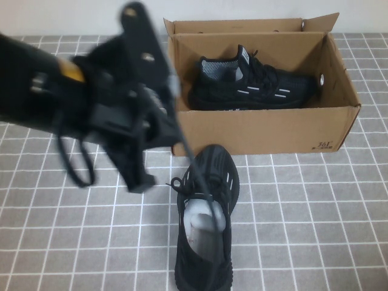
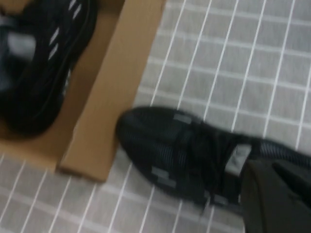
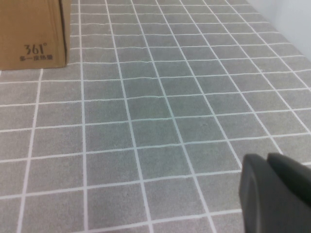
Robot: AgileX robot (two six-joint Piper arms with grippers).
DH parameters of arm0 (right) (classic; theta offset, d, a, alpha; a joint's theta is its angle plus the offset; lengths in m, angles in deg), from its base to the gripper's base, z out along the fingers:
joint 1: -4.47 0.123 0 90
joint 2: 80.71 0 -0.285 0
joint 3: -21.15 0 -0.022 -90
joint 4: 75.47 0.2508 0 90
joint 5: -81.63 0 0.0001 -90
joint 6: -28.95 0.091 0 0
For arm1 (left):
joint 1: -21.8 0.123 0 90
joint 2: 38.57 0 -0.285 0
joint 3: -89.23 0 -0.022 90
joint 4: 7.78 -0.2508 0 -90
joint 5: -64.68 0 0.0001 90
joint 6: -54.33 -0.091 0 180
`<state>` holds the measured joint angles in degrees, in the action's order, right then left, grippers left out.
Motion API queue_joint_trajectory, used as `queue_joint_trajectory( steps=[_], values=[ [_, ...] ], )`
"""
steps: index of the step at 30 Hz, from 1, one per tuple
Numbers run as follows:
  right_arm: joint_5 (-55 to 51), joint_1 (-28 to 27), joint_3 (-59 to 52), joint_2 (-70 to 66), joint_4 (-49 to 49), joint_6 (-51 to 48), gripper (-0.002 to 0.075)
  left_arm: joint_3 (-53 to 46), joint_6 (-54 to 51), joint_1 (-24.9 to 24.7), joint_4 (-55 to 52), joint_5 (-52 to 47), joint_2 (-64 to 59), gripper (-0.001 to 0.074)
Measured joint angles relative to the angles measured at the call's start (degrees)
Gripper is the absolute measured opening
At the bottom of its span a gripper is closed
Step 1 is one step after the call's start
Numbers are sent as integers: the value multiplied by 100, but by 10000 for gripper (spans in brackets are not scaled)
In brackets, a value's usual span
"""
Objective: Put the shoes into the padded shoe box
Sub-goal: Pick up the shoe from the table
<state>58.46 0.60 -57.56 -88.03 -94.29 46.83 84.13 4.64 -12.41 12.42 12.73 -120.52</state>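
The grey tiled table [image 1: 315, 230] fills most of the high view. The padded shoe box [image 1: 260, 130] stands open in the upper centre-right of the frame, flaps up, with black print on its lower right front corner. One shoe [image 1: 254, 85] sits upright inside it, toe toward the right. The left arm [image 1: 91, 103] crosses the left half of the frame, blurred; the left gripper [image 1: 139, 176] hangs at centre-left, just left of the second shoe [image 1: 205, 224], and its claw is pinched shut. That second shoe sits upright on the table at lower centre, toe near the box's front wall. The right gripper [image 3: 277, 194] shows only in its wrist view, lower right, over bare tiles; its claw is shut.
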Motion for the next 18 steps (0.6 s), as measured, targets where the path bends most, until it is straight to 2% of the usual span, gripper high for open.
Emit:
queue_joint_trajectory(
  steps=[2, 5, 9, 11, 17, 18],
  values=[
    [0, 0, 0, 0, 0, 0, -7, 0, 0, -162, 0, 133, -152, 18],
    [0, 0, 0, 0, 0, 0, -7, 0, 0, -333, -3, 102, -442, 99],
    [0, 0, 0, 0, 0, 0, -7, 0, -28, -516, -24, -4, -928, 295],
    [0, 0, 0, 0, 0, 0, -7, 0, -67, -596, -34, -14, -1125, 363],
    [0, 0, 0, 0, 0, 0, -7, 0, -94, -663, -244, -14, -1664, 406],
    [369, 0, 0, 0, 0, 0, -7, 0, -94, -663, -291, 9, -1763, 408]
  ],
)
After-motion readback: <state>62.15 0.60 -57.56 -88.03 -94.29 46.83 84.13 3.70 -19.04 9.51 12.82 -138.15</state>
